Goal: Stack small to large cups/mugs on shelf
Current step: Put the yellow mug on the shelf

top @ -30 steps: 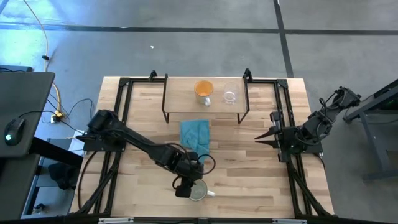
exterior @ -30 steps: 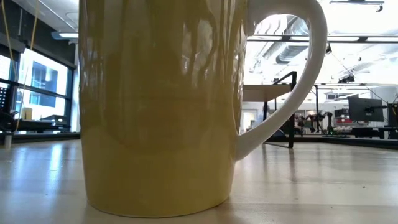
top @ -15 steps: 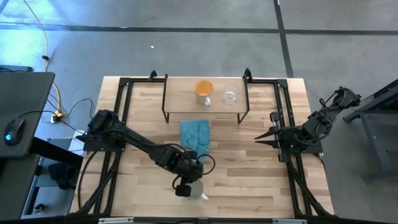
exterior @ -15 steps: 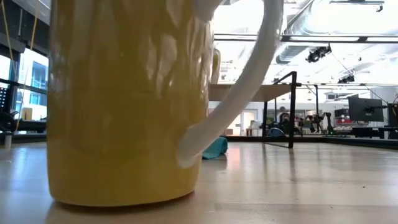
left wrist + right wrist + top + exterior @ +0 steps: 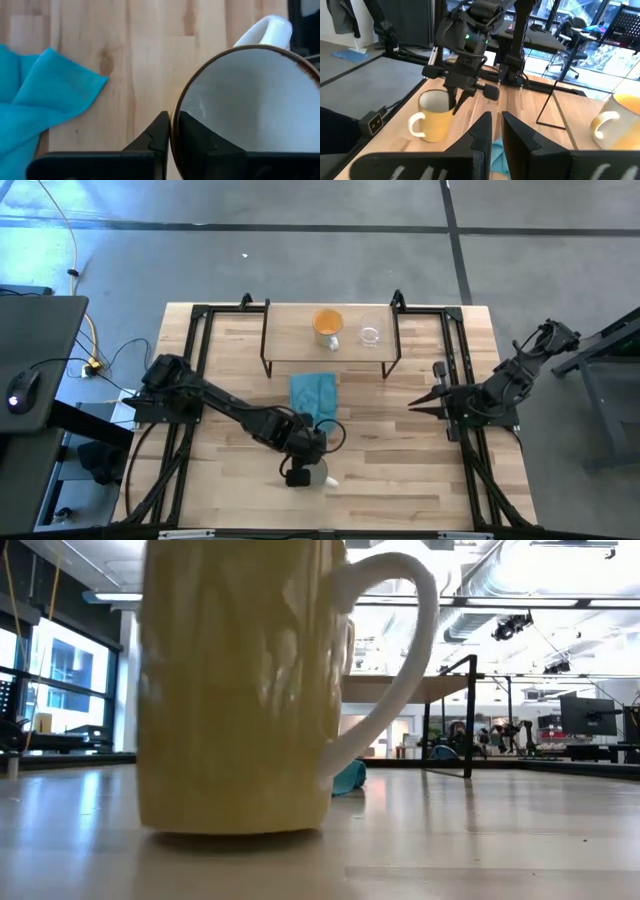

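Observation:
The cream mug stands upright near the table's front edge, and my left gripper is shut on its rim. The high view shows only a sliver of the mug beside that gripper. The orange mug and the clear glass cup stand side by side on the shelf at the far side. My right gripper waits shut at the table's right side, holding nothing. My left gripper pinches the mug's rim about a quarter turn round from the handle. One finger is inside the mug and the other outside. The fingers come from above, pointing down. The mug is upright; whether its base touches the table, I cannot tell.
A crumpled teal cloth lies on the table between the shelf and the cream mug. The shelf stands on thin black legs. Black frame rails run along both sides of the table.
The cream mug has gone a little way from the near edge toward the far edge together with my left gripper. It is still upright with the handle to the side.

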`<action>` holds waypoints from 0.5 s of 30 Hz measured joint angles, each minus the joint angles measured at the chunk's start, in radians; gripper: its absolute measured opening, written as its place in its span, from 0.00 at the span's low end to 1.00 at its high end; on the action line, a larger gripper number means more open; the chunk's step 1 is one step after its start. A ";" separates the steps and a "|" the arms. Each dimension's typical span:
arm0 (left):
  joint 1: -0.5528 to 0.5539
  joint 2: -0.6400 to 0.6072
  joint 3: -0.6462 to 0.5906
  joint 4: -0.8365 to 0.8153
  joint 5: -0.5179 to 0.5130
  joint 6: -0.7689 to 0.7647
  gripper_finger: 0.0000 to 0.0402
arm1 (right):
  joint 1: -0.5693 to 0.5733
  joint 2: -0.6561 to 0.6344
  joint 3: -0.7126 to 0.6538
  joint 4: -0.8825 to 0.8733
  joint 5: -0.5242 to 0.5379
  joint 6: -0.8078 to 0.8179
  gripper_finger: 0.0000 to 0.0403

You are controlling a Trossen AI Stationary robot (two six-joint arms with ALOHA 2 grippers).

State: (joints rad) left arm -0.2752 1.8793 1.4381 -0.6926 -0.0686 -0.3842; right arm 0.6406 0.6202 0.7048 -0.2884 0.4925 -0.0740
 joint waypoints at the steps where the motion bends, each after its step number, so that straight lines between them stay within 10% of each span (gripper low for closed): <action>1: 0.006 0.000 0.003 -0.013 -0.003 -0.016 0.06 | 0.000 0.003 0.000 -0.004 -0.001 0.006 0.08; 15: 0.035 0.004 0.049 -0.194 -0.085 -0.077 0.05 | 0.000 0.049 0.000 -0.023 -0.020 0.026 0.08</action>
State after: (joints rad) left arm -0.2398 1.8830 1.4874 -0.8870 -0.1536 -0.4613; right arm 0.6407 0.6697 0.7048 -0.3119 0.4725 -0.0483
